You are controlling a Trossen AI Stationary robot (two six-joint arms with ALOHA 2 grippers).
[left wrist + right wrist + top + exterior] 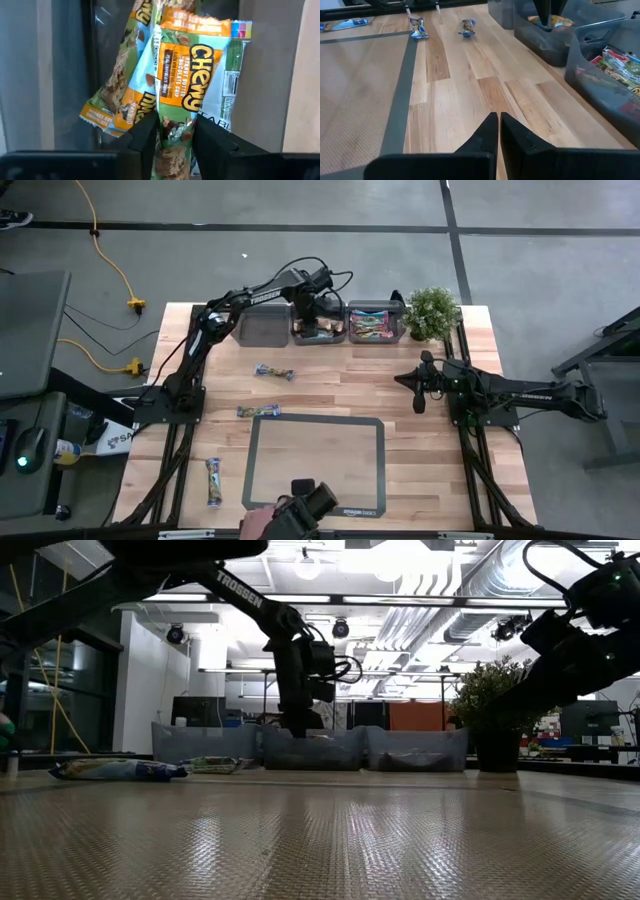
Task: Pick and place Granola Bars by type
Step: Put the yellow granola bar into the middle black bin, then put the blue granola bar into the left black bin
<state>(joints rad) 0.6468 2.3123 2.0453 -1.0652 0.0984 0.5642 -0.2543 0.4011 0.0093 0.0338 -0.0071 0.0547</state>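
1. We had our left hand (318,320) lowered into the middle bin (320,332) of three grey bins at twelve o'clock on the tabletop (330,385). In the left wrist view its fingers (150,132) were closed on the lower end of a green-and-orange Chewy bar (192,85).
2. We judged this to be the placing step: the bar hung over others of the same kind already in that bin, so the next move called for letting go and lifting clear without dragging a wrapper out.
3. Our right hand (418,392) waited at three o'clock, above bare wood, its fingers clenched together on nothing.
4. Bars remained to be sorted: one blue-wrapped bar (274,373) just short of the bins, another blue-wrapped one (257,411) at the upper left corner of the grey mat (315,423), and a third bar (213,481) at about eight o'clock near the front edge.
5. The bin at one o'clock (375,323) held mixed red and green wrappers; the bin at eleven o'clock (262,326) looked dark, and we could not tell what lay in it.
6. The held wrapper read "CHEWY" in large yellow letters, with "PEANUT BUTTER CHOCOLATE CHIP" above it.
7. "TROSSEN" showed in white on the left arm (240,590).
8. The potted plant (432,310) stood just beside the rightmost bin.
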